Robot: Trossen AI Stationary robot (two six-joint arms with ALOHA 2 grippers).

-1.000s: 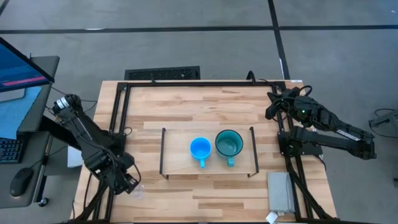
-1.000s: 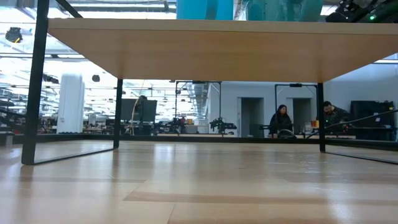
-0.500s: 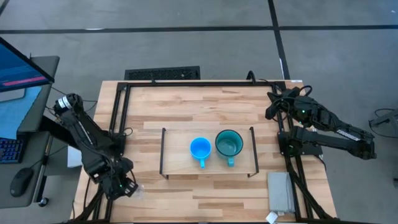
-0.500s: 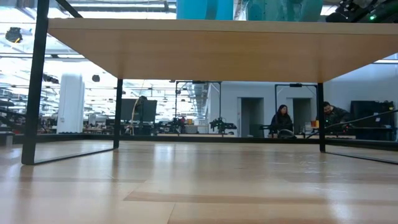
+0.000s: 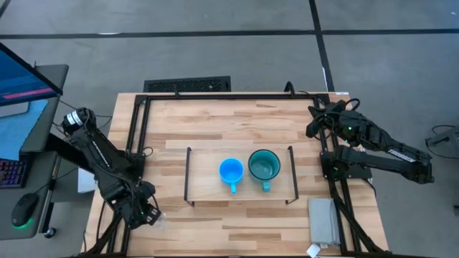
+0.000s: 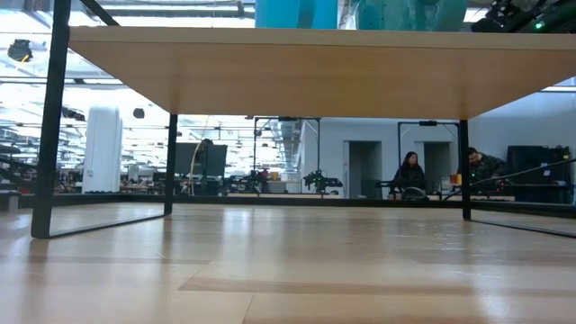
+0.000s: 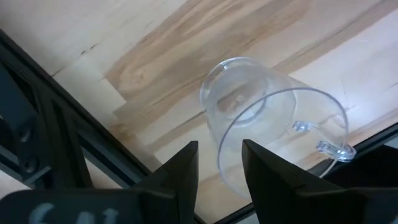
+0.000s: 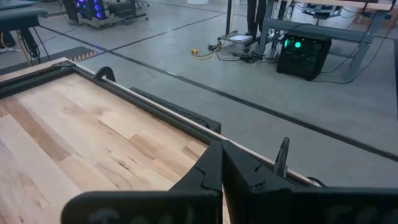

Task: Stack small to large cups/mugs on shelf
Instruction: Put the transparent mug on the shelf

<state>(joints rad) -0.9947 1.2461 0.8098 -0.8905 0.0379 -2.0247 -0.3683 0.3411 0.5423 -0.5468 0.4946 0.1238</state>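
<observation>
- glass cup [image 7: 261, 118] stands upright at the table's front-left corner, off the shelf [image 5: 208, 179]
- left gripper [image 7: 219, 165] over it, fingers spread, rim between them
- step: grasp; next close, lift, carry to the shelf
- right gripper [image 8: 222, 163] pressed together, parked right of the shelf
- three cups: glass, blue mug [image 5: 230, 171], teal mug [image 5: 264, 165]; both mugs on the shelf

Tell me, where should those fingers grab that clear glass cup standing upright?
Probably the rim. The glass cup stands upright with its mouth facing the left gripper, handle off to one side. One finger could slip inside the mouth and one outside, pinching the wall away from the handle, coming straight from the open end.
</observation>
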